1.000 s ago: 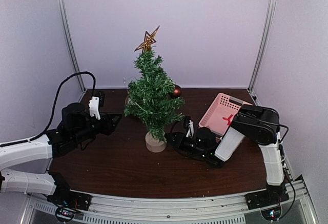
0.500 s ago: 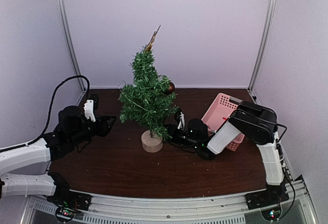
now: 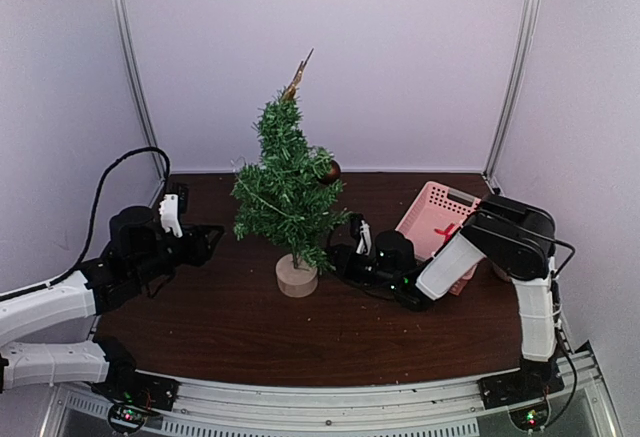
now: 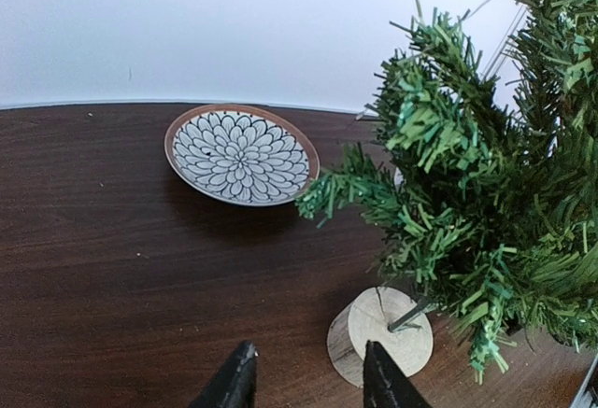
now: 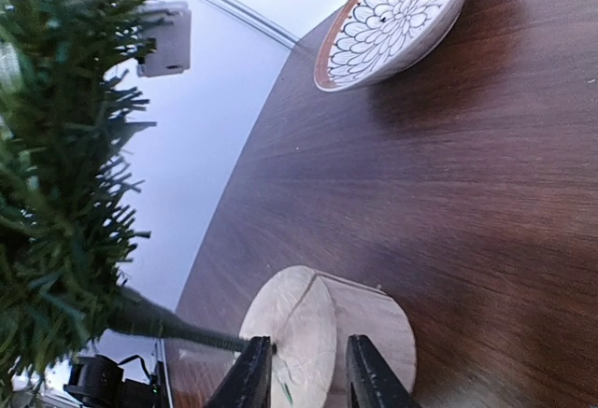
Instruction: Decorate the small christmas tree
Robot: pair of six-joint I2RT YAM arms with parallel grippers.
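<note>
The small christmas tree (image 3: 285, 192) stands mid-table on its round wooden stump (image 3: 297, 275). It has a gold star (image 3: 297, 75) on top, turned edge-on, and a dark red bauble (image 3: 328, 170) on the right. My right gripper (image 3: 338, 259) lies low at the stump's right side. In the right wrist view its fingertips (image 5: 252, 371) stand apart over the stump (image 5: 327, 319), one by the trunk's foot, one at the side wall. The left gripper (image 3: 210, 239) is open and empty, left of the tree. In its view the stump (image 4: 378, 333) sits just beyond its right finger (image 4: 383, 380).
A pink perforated basket (image 3: 432, 219) stands at the right, behind the right arm. A flower-patterned plate (image 4: 241, 154) sits near the back wall behind the tree, also in the right wrist view as the plate (image 5: 397, 16). Frame posts stand at the back corners.
The tree slid a little left and turned, so the star now shows edge-on. The right gripper stayed by the stump and its jaws widened slightly. The left gripper drew back a little.
</note>
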